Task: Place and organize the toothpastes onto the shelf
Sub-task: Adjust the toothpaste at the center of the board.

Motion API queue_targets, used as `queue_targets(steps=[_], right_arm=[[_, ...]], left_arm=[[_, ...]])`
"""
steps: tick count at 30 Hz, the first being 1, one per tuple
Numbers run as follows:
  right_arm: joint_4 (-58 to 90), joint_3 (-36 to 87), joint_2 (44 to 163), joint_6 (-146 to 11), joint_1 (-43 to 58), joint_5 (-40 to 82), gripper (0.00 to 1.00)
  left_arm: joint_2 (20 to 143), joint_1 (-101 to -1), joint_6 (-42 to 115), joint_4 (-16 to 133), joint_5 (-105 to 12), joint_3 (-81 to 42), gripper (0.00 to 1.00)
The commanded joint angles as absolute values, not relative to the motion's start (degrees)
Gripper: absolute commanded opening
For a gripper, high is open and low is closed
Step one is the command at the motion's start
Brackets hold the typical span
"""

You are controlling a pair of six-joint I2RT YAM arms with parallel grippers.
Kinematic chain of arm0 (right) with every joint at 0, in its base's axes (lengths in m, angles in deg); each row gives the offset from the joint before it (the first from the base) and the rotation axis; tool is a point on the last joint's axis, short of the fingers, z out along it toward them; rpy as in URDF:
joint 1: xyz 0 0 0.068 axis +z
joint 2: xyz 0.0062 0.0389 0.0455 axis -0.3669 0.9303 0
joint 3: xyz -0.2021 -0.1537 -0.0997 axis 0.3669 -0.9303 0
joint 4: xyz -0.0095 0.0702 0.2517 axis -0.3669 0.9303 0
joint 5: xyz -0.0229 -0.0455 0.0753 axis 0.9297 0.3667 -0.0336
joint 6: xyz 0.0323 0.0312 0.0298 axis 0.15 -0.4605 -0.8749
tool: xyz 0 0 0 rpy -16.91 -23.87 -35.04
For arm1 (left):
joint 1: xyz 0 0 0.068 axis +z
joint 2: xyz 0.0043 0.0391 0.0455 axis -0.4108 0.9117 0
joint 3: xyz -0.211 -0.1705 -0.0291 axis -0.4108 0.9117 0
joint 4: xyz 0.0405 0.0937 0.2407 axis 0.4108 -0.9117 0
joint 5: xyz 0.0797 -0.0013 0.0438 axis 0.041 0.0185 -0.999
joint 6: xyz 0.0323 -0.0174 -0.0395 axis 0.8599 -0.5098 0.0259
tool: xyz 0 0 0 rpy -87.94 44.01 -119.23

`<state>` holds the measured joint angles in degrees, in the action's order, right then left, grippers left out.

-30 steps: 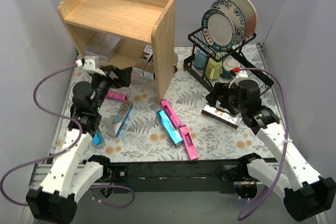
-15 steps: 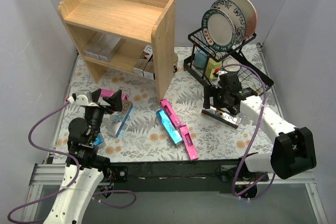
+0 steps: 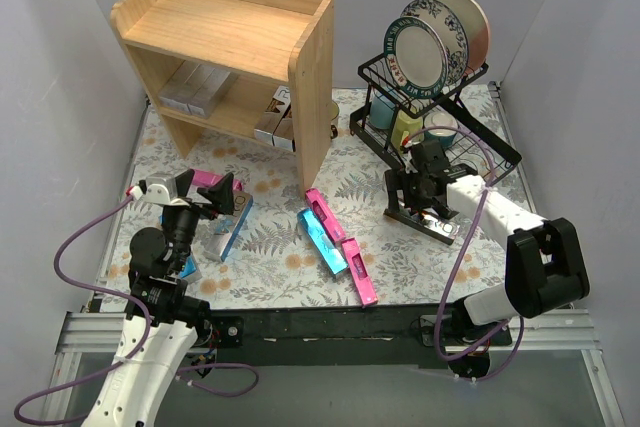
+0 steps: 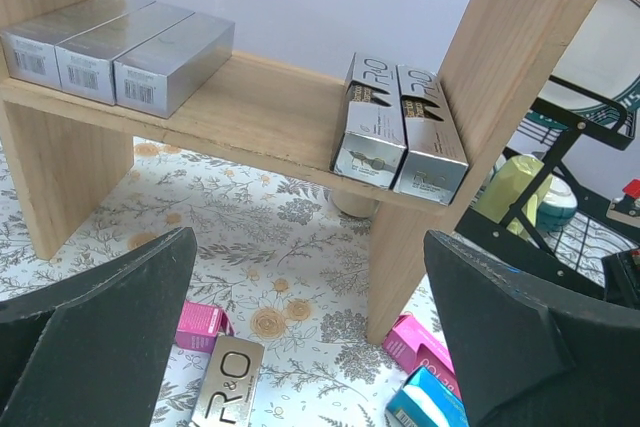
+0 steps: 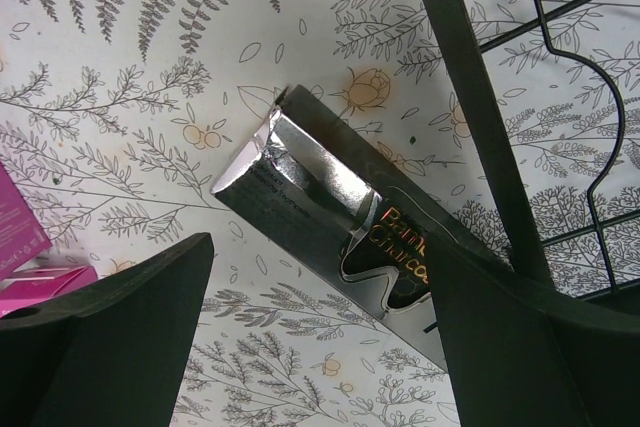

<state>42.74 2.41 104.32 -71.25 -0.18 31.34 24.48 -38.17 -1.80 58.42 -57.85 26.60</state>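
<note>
Wooden shelf (image 3: 230,37) holds silver toothpastes (image 4: 110,47) on its lower tier | I see left gripper (image 3: 208,190) spread, empty | right gripper (image 3: 420,187) spread above dark foil carton (image 5: 310,172) beside dish rack (image 3: 470,137) | pink cartons (image 3: 357,269) loose on table (image 3: 280,247)

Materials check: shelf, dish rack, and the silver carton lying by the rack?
Shelf: light wood, matte, seemingly unvarnished; grain lines show on the panels.
Dish rack: thin black wire, probably coated metal; coating type unclear.
Silver carton: likely foil-faced cardboard, glossy; mirror-like reflections and a creased, dented end flap.
</note>
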Motion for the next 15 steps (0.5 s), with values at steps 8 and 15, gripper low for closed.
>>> queue_targets(steps=[8,15], right_arm=[[41.8,-0.6,104.5,-71.7,4.4,32.1,0.94],[41.9,-0.6,105.2,-74.9,12.7,30.6,0.93]], left_arm=[[24.1,-38.8,-0.8,59.2,-56.6,27.1,0.98],[24.6,-38.8,-0.7,59.2,-56.0,27.1,0.98]])
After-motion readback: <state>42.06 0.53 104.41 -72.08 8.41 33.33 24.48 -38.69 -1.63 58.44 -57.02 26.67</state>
